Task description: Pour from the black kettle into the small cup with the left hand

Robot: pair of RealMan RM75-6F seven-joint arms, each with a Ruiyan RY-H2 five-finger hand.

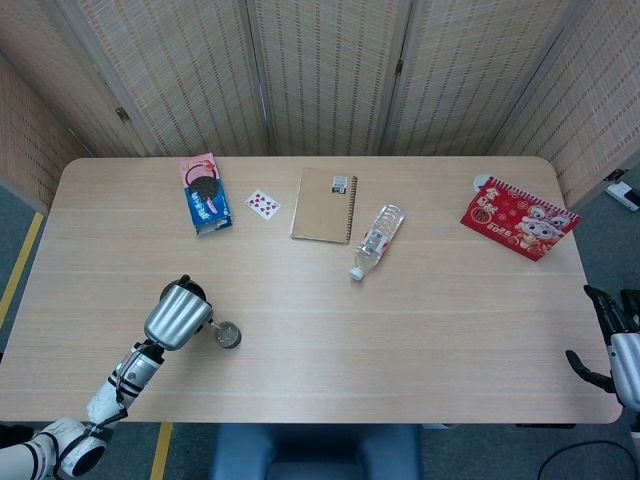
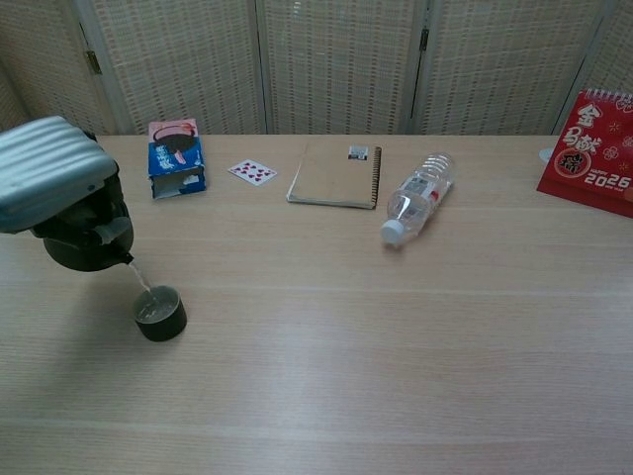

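While the left hand [image 2: 45, 173] grips the tilted kettle [image 2: 84, 237], a thin stream falls into the cup [image 2: 159, 313]. Pouring looks well underway; righting the kettle remains. The right hand [image 1: 612, 345] hangs off the worktop [image 2: 396, 327] edge, fingers released.

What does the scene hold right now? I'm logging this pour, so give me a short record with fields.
left hand: holds the black kettle, tilted, spout over the cup
small cup: upright on the table, liquid inside
stream: thin, running from spout into cup
right hand: at the table's right edge, off the table, holding nothing
water bottle: lying on its side, capped
notebook: flat, closed
playing card: face up, between snack box and notebook
calendar: far right
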